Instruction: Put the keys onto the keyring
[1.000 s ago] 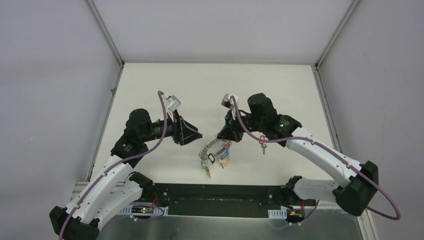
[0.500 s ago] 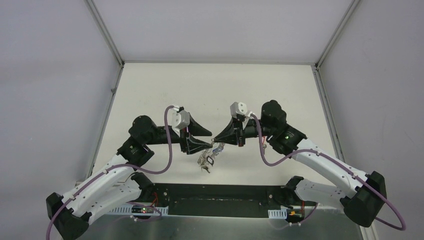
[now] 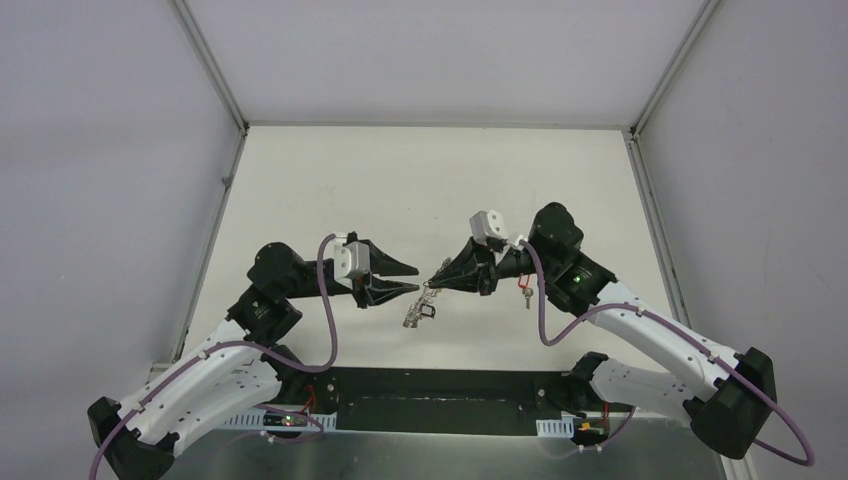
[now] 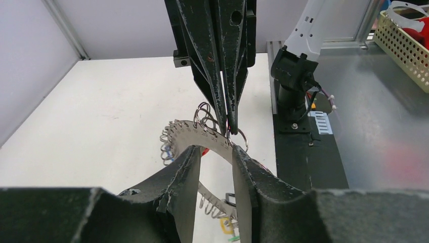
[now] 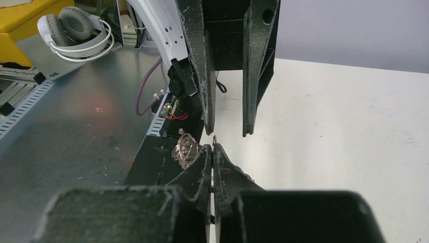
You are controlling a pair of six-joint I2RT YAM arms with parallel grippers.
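The keyring (image 3: 420, 306), a grey band fringed with small silver split rings, hangs in the air between the two arms. My right gripper (image 3: 432, 283) is shut on its upper edge. In the left wrist view the keyring (image 4: 195, 132) curves across just past my left gripper (image 4: 215, 152), whose fingers (image 4: 188, 164) stand apart with nothing between them, and the right gripper (image 4: 226, 129) points down onto the band. Keys with yellow (image 4: 227, 227) and green tags dangle from the ring's lower part. Another key (image 3: 524, 287) with a red tag lies on the table under the right arm.
A black strip (image 3: 430, 400) and a metal shelf run along the near table edge. Beside the arms' bases stand a yellow wire basket (image 4: 404, 40) and white headphones (image 5: 81, 30). Enclosure walls close the table's left, right and far sides.
The right gripper has lifted the keyring higher and turned toward the left arm. The left gripper has swung in to face it, and its jaws have narrowed.
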